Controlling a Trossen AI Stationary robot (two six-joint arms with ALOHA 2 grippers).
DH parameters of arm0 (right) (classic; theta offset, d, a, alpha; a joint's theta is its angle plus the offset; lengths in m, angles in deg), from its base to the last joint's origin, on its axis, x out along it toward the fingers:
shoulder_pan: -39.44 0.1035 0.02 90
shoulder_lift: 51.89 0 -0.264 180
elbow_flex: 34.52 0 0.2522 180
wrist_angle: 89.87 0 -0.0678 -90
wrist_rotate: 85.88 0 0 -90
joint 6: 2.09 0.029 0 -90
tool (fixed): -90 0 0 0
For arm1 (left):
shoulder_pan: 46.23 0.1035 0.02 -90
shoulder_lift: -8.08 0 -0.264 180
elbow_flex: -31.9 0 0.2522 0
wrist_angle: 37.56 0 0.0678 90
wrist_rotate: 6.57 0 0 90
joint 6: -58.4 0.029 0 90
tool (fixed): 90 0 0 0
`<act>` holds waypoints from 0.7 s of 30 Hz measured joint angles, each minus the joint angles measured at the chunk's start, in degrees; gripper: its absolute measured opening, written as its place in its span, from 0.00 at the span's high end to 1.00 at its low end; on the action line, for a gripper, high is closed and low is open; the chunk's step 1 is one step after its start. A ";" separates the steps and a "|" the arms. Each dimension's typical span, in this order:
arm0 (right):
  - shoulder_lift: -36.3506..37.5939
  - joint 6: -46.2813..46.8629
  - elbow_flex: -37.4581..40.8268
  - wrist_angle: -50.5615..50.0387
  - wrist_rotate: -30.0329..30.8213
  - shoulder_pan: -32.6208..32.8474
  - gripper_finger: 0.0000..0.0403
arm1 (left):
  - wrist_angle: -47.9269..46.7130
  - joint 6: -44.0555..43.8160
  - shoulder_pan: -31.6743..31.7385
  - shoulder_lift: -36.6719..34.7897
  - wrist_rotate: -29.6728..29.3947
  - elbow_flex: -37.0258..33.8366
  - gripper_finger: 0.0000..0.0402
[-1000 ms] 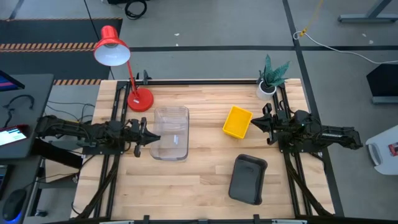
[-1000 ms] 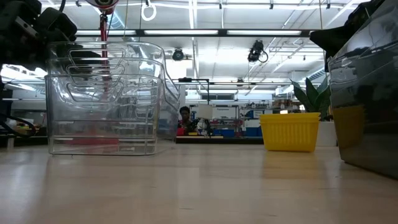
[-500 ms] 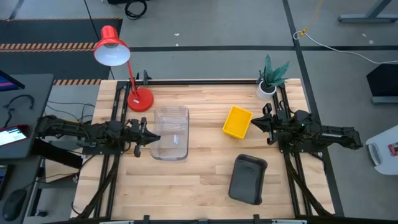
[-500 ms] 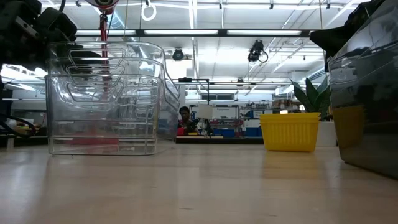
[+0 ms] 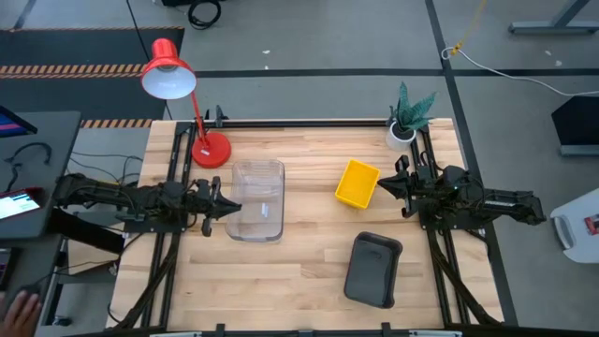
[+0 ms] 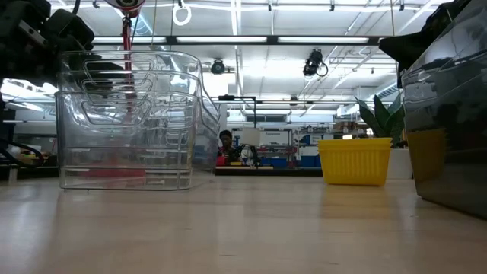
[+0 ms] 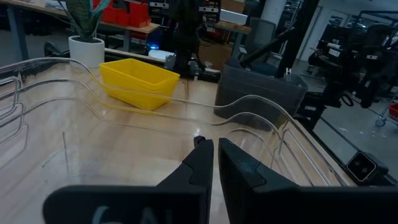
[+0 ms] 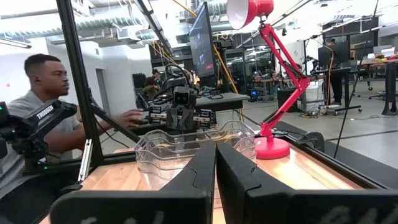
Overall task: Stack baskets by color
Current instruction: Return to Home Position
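Observation:
A nested stack of clear baskets [image 5: 257, 199] stands left of the table's middle, bottoms on the wood. A yellow basket [image 5: 357, 183] sits to its right. A dark grey basket [image 5: 372, 270] lies near the front right. My left gripper [image 5: 229, 208] is shut and level at the clear stack's left rim, looking over it [image 7: 215, 152]. My right gripper [image 5: 384, 184] is shut and hangs just right of the yellow basket, apart from it, pointing toward the clear stack [image 8: 186, 146]. My left gripper stands with its fingertips [image 7: 202, 149] at the clear stack's left rim. That near rim is hidden under the fingers, so I cannot tell whether they touch it.
A red desk lamp [image 5: 192, 103] stands at the far left and a potted plant [image 5: 408, 117] at the far right corner. Bare wood lies in the near left and the middle. A person [image 8: 43, 106] sits beyond the table's left side.
Both arms and all baskets have kept still. A person's hand has come into view off the table's near left corner.

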State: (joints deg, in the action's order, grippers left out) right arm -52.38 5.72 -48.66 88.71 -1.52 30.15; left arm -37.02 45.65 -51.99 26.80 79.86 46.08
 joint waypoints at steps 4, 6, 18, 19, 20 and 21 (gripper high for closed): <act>0.00 -0.02 0.00 0.00 0.02 0.00 0.95 | 0.00 0.00 0.00 0.00 0.00 0.00 0.92; 0.00 0.00 0.00 -0.02 0.02 0.01 0.95 | 0.00 0.00 0.00 0.00 0.00 0.00 0.92; 0.00 0.01 0.00 0.00 -0.01 0.02 0.95 | 0.00 0.00 0.00 0.00 0.00 -0.02 0.92; 0.00 0.01 0.00 -0.02 0.02 -0.01 0.95 | 0.00 0.00 0.00 0.00 0.00 -0.02 0.92; -0.02 0.00 0.00 -0.02 0.00 0.01 0.95 | 0.00 0.00 0.00 0.00 0.00 -0.02 0.92; 0.00 0.00 0.00 -0.02 0.02 0.01 0.95 | 0.00 0.00 0.00 0.00 0.00 -0.02 0.91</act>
State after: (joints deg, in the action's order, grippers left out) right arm -52.38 5.73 -48.66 88.69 -1.50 30.16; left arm -37.02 45.65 -51.99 26.80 79.86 46.06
